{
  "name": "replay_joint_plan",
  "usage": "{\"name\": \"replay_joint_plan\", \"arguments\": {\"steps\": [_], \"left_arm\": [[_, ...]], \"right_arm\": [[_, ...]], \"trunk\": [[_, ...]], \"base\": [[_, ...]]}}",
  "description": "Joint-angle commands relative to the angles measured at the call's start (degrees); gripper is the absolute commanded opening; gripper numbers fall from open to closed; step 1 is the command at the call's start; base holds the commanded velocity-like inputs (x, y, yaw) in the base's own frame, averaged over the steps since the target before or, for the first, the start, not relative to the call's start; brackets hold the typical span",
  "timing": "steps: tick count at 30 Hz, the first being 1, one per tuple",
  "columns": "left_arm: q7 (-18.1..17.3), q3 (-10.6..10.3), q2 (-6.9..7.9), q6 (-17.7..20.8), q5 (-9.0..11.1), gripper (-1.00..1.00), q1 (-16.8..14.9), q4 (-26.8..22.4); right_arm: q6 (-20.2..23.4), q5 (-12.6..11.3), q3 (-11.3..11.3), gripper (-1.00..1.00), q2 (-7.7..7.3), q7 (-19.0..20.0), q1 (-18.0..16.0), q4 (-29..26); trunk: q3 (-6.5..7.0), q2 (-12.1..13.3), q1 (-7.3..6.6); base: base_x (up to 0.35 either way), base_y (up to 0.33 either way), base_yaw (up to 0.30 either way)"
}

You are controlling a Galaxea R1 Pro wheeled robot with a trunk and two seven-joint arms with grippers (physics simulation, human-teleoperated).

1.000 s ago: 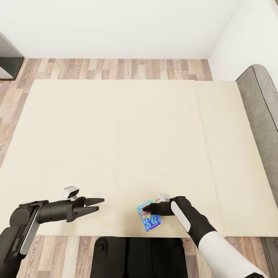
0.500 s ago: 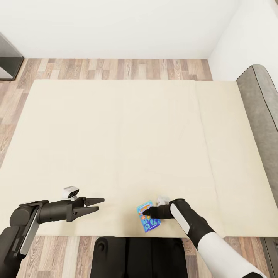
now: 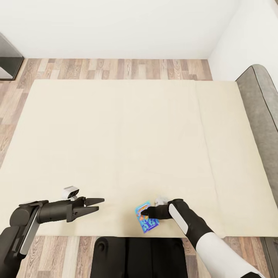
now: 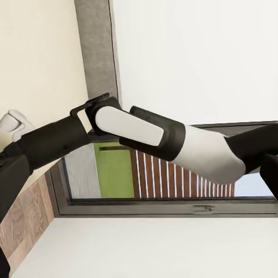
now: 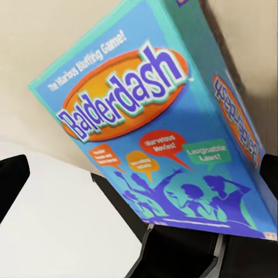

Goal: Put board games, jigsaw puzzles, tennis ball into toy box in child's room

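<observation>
The left hand [image 3: 94,205] hovers open and empty over the bed [image 3: 116,135], well apart from the right hand [image 3: 143,211], which has drawn the blue game box [image 3: 147,222] slightly nearer the bed's edge, not yet gripped for lifting.

The bed [image 3: 127,143] takes up the middle of the head view, with floor [image 3: 116,68] behind it and a wall [image 3: 116,27] beyond that. A board game [image 3: 146,217] lies on the bed at its near edge, a little right of centre — the right gripper [image 3: 143,212] is on it. The left gripper [image 3: 96,205] hangs over the near edge too, well to the left of the game. A padded headboard [image 3: 260,112] runs along the bed's right side.
</observation>
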Motion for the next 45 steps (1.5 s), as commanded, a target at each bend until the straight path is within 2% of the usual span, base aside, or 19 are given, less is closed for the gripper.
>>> {"name": "replay_joint_plan", "arguments": {"steps": [1,45], "left_arm": [[-0.21,-0.01,0.04,0.60,-0.02,1.00,-0.01,-0.02],[-0.21,-0.01,0.11,0.61,-0.02,1.00,-0.01,-0.02]], "right_arm": [[0.20,0.35,0.00,1.00,0.03,0.29,-0.02,-0.03],[0.27,0.34,-0.04,1.00,0.16,0.24,-0.02,-0.03]], "trunk": [[-0.06,-0.09,0.03],[-0.06,-0.09,0.03]], "base": [[0.000,0.000,0.000],[0.000,0.026,0.000]]}}
